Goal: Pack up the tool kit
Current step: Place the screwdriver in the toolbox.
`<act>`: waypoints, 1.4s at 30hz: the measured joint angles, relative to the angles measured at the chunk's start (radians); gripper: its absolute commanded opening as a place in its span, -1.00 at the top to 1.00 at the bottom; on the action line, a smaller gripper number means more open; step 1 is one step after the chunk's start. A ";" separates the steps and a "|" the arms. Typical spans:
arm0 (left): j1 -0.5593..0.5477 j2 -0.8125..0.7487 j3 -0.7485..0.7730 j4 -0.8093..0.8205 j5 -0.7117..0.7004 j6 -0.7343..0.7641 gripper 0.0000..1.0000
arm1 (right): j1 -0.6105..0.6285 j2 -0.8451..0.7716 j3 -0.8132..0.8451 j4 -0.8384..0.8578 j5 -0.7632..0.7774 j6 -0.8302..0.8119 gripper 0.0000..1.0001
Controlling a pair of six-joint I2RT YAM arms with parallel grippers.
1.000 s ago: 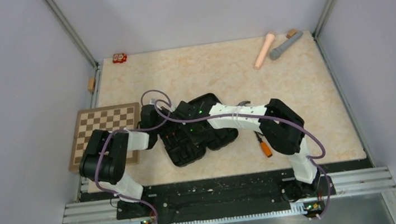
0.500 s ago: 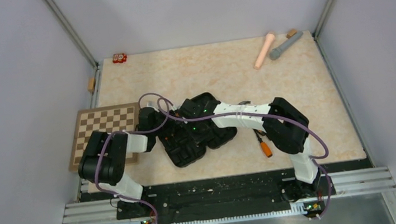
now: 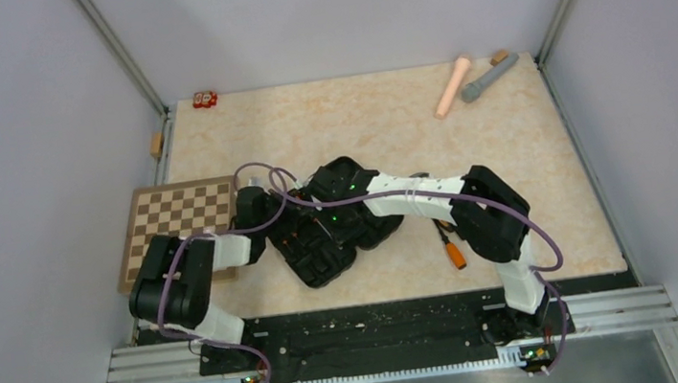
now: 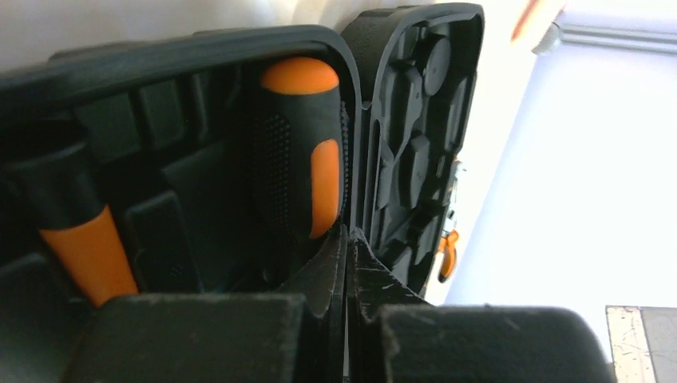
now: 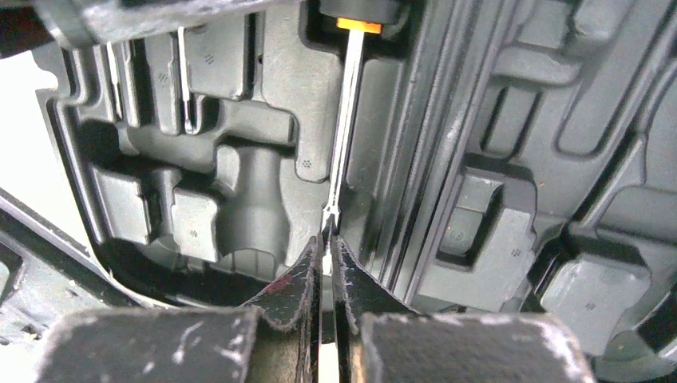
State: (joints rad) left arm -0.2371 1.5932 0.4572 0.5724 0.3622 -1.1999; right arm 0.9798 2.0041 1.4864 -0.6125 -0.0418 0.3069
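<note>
Here, in the centre of the overhead view, the black tool case (image 3: 322,263) lies open on the beige table (image 3: 356,122), with 2 arms bent over it. The left gripper (image 4: 348,239) has its jaws pressed fully together and holds nothing. Its tips sit at the seam between the case's 2 halves, just below an orange-and-black screwdriver handle (image 4: 299,152) bedded in a moulded slot. A second orange handle (image 4: 88,251) shows at the lower left of that wrist view.

The right gripper (image 5: 326,243) is all but closed. The tip of a thin metal shaft (image 5: 345,136), which lies in a groove of the case, reaches its fingertips. Whether the jaws pinch it cannot be told.

Another screwdriver (image 3: 453,248) with an orange handle lies loose on the table, right of the case. A chessboard (image 3: 175,220) sits at the left edge, and a pink cylinder (image 3: 451,85) and a grey cylinder (image 3: 488,76) rest at the upper right.
</note>
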 measured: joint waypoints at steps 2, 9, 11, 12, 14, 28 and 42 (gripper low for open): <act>-0.006 -0.054 0.007 -0.095 -0.034 0.026 0.98 | -0.001 -0.002 0.001 -0.004 -0.002 -0.008 0.78; -0.006 -0.211 0.136 -0.519 -0.187 0.184 0.80 | -0.027 -0.003 0.042 -0.058 0.045 -0.051 0.65; -0.006 -0.219 0.175 -0.583 -0.222 0.221 0.77 | -0.037 -0.003 0.069 -0.074 0.059 -0.061 0.60; -0.006 -0.220 0.192 -0.605 -0.233 0.238 0.76 | -0.040 -0.003 0.081 -0.080 0.064 -0.066 0.58; -0.006 -0.220 0.211 -0.637 -0.248 0.264 0.74 | -0.042 -0.003 0.106 -0.090 0.071 -0.073 0.55; -0.006 -0.438 0.267 -0.853 -0.357 0.383 0.45 | -0.042 -0.003 0.218 -0.114 0.054 -0.132 0.95; -0.006 -0.900 0.009 -1.092 -0.531 0.409 -0.09 | -0.031 0.135 0.305 -0.109 0.025 -0.180 1.00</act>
State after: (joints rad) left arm -0.2428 0.6937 0.4664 -0.5194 -0.1692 -0.7910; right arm 0.9489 2.1387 1.7912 -0.7212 -0.0166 0.1272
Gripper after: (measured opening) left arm 0.561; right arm 0.003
